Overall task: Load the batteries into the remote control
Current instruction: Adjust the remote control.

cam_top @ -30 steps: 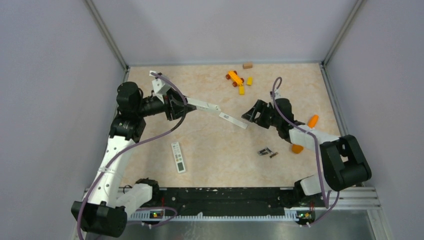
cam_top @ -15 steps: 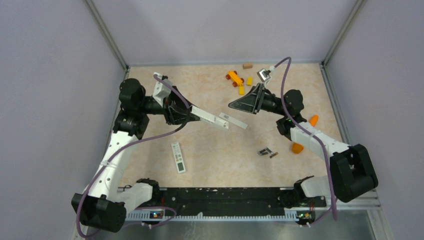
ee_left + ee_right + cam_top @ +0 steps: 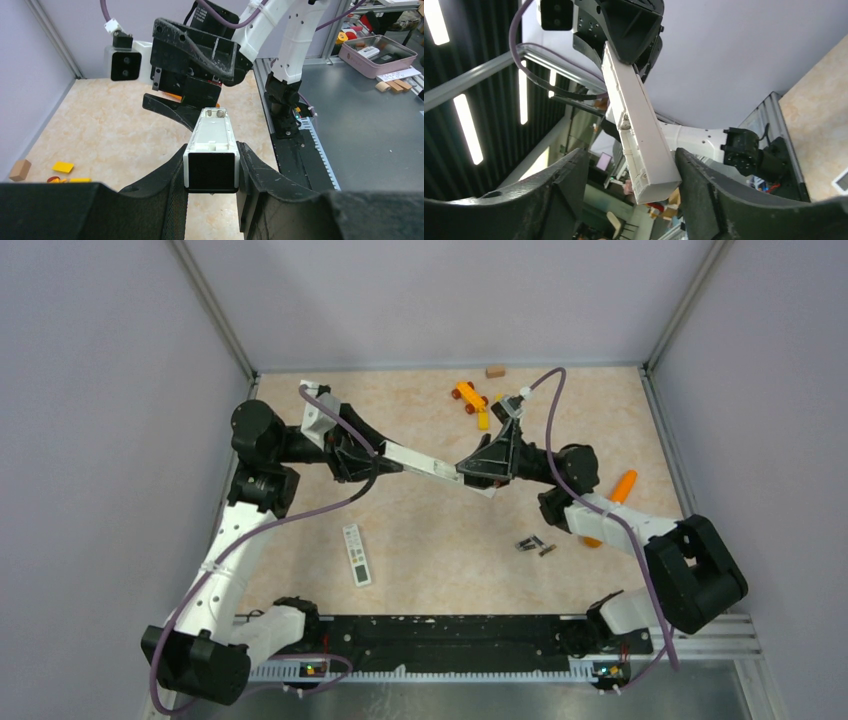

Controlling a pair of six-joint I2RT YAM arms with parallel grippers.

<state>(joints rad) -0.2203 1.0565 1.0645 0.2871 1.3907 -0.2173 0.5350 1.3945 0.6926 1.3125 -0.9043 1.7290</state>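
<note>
My left gripper (image 3: 385,462) is shut on one end of the long white remote control (image 3: 425,464) and holds it above the table; the left wrist view shows the fingers (image 3: 172,175) clamping the remote (image 3: 212,140). My right gripper (image 3: 466,472) is open around the remote's free end; in the right wrist view the remote (image 3: 639,130) sits between the spread jaws, close to the right finger (image 3: 704,190), with its open battery bay showing. Two dark batteries (image 3: 533,544) lie on the table to the right. The thin white back cover (image 3: 487,490) lies under the right gripper.
A small white remote with buttons (image 3: 356,554) lies near the front left. Orange and yellow toy pieces (image 3: 472,400) and a wooden block (image 3: 495,371) sit at the back. An orange carrot-like piece (image 3: 622,486) lies by the right arm. Walls enclose the table.
My right gripper has swung left from the right side and come around the remote's free end. My left gripper has kept hold of the remote, shifting it slightly.
</note>
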